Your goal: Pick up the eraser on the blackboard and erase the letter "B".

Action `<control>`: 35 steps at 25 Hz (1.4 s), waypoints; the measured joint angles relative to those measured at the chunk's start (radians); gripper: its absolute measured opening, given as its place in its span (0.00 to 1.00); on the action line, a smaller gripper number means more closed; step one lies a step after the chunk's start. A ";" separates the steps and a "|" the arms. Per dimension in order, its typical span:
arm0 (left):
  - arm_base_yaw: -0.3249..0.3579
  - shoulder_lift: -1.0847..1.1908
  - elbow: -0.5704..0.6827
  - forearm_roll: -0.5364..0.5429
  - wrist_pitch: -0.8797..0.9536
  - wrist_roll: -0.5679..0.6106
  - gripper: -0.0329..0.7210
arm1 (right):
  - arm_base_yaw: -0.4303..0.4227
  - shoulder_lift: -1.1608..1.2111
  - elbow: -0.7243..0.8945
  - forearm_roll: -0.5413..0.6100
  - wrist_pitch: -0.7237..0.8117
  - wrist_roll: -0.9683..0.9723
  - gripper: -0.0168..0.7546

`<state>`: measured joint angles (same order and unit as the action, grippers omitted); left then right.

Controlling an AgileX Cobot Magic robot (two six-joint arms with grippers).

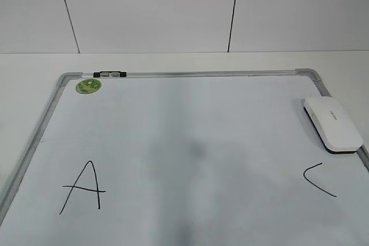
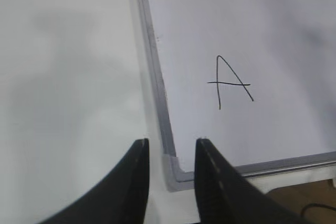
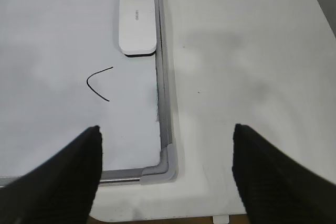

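At the right edge of the blackboard (image 1: 173,142), the eraser (image 1: 333,123) lies flat, felt side down, its long side just beside the grey frame. Board lies flat on the white desk (image 1: 34,64).

Letter "B": not visible in any view. Between the "A" (image 1: 82,187) and the "C" (image 1: 320,179) the board shows only a faint grey smudge (image 1: 197,150). Judgement: the B appears already wiped, or was never there; cannot tell which.

Right claw (image 3: 165,174): jaws spread wide apart, empty, hovering above the near right corner of the board, well short of the eraser. Left claw (image 2: 170,182): jaws a narrow gap apart, empty, above the near left corner, "A" ahead of it.

Step in hand, as judged: right arm is the one placed to reach the eraser.
- Come down with the jaws straddling the eraser's short width, not its length.
- The frame rail runs just beside the eraser's outer side; the outer finger needs to slip between rail and eraser or land on the rail's far side. Risk of catching the rail.
- Smooth plastic shell: grip low and square, else it may slide.
- Keep the felt flat for any wipe.

Other things: green round sticker (image 1: 89,86) and a marker (image 1: 109,74) on the far rail, both well apart from the working area. "C" lies near the eraser; a careless drag could smear it.
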<state>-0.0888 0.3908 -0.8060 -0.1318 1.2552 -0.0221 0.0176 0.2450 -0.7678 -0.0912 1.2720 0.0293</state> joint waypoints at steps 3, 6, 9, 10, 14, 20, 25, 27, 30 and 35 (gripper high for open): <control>0.000 -0.116 0.044 0.033 0.012 0.022 0.35 | 0.000 -0.030 0.050 0.000 0.000 0.000 0.79; 0.000 -0.212 0.096 0.043 0.016 0.039 0.35 | 0.000 -0.058 0.103 -0.002 0.000 0.000 0.79; 0.000 -0.282 0.150 0.044 0.016 0.045 0.34 | 0.000 -0.094 0.158 -0.002 -0.006 0.000 0.78; 0.000 -0.303 0.168 0.047 0.016 0.045 0.34 | 0.000 -0.108 0.172 -0.002 -0.017 0.000 0.78; 0.000 -0.358 0.233 0.066 0.007 0.048 0.34 | 0.000 -0.176 0.229 -0.002 -0.064 0.000 0.78; 0.000 -0.369 0.262 0.114 -0.098 0.050 0.34 | 0.000 -0.258 0.247 -0.002 -0.099 0.002 0.78; 0.000 -0.369 0.281 0.120 -0.138 0.050 0.34 | 0.000 -0.262 0.266 -0.002 -0.105 0.002 0.78; 0.000 -0.369 0.281 0.120 -0.140 0.050 0.34 | 0.000 -0.262 0.266 -0.002 -0.106 0.002 0.78; 0.000 -0.369 0.283 0.120 -0.140 0.050 0.34 | 0.000 -0.262 0.268 -0.002 -0.108 0.002 0.78; 0.000 -0.369 0.283 0.120 -0.142 0.050 0.34 | 0.000 -0.262 0.268 -0.002 -0.110 0.002 0.78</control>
<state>-0.0888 0.0217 -0.5235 -0.0122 1.1128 0.0282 0.0176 -0.0170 -0.4997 -0.0936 1.1622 0.0313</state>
